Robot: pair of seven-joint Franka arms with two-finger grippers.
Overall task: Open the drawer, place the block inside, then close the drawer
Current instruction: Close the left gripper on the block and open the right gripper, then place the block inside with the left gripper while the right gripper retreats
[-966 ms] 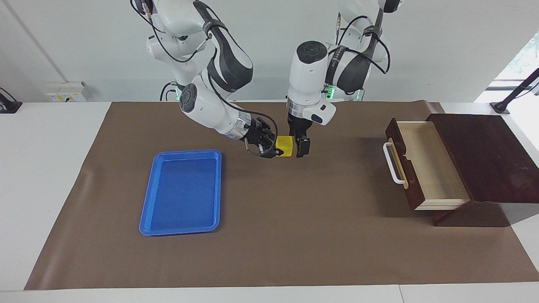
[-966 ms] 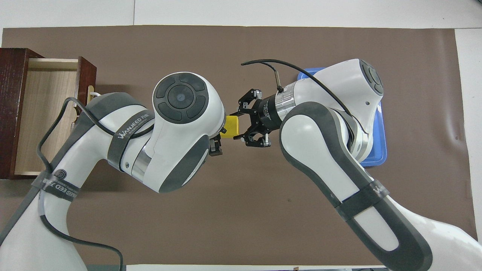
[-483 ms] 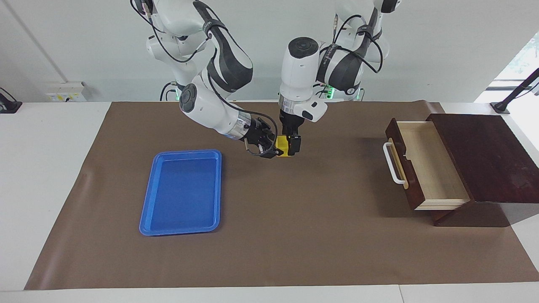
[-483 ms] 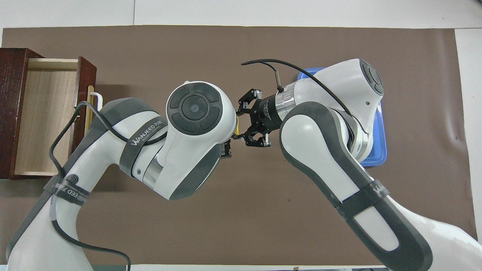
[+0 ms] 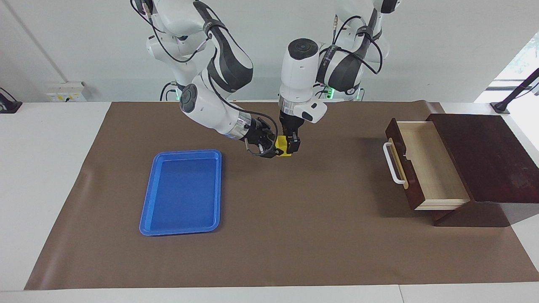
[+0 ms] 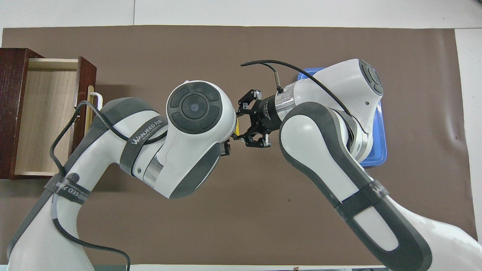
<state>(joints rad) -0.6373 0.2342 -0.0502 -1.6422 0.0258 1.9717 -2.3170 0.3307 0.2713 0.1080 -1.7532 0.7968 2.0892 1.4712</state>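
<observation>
Status as I read it from the remote station, facing view ref.

1. Block (image 5: 283, 150): small bright yellow cube, flat faces, mostly masked by both grippers; only a thin yellow sliver shows in the overhead view (image 6: 235, 130). It sits up in the air over the brown mat (image 5: 294, 235), approx. table centre, at 3 o'clock from the blue tray (image 5: 182, 191) and at 9 o'clock from the drawer.

2. R gripper (image 5: 269, 148): comes in slanted from 10 o'clock, fingers clenched on the block's tray-side part. Same gripper in overhead view (image 6: 241, 126).

3. L gripper (image 5: 292, 144): points straight down onto the block from 12 o'clock, fingers closing on its sides. Only the R claw therefore grasps the cube so far. In the overhead view the L wrist housing covers it.

4. Drawer (image 5: 425, 166): pulled out of the dark wooden box (image 5: 484, 160), toward the L arm's end of the table. Pale light-wood interior exposed, white bar handle (image 5: 392, 164) on a tan strip facing the mat centre. Overhead ref (image 6: 47, 113).

5. Tray lies flat on the mat toward the R arm's end.
</observation>
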